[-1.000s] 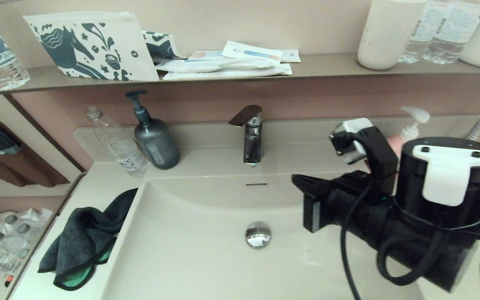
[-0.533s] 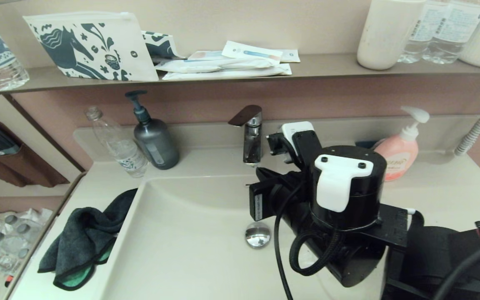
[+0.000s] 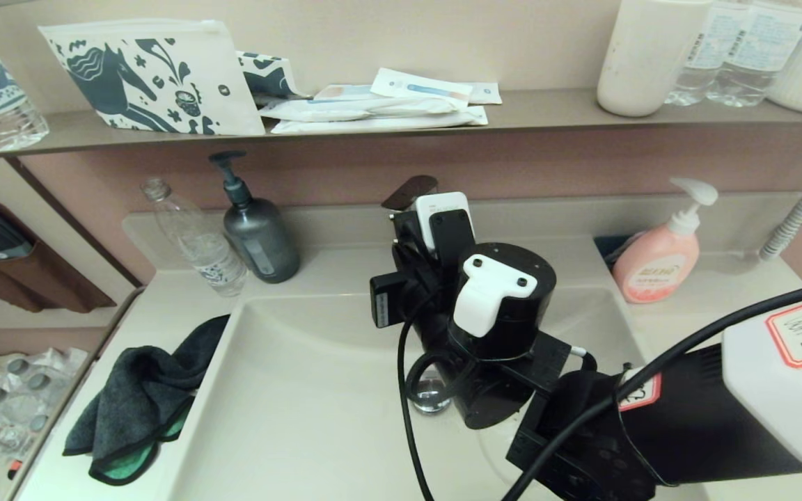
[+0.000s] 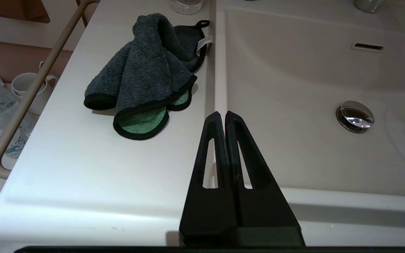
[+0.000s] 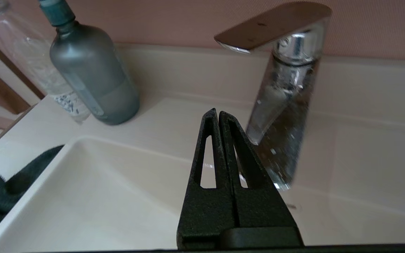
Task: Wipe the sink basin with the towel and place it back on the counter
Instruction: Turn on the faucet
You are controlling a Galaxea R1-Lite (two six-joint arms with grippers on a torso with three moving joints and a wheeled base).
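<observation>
The right arm is stretched forward from the right, its right hand held empty with both fingers pressed together. The left hand is likewise closed, empty and parked low.

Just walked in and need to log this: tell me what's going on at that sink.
The right claw, shut and empty, is over the sink basin near the faucet. The towel lies bunched on the counter left of the basin, untouched. The left claw is shut, parked by the counter's front edge. No wiping is under way.
</observation>
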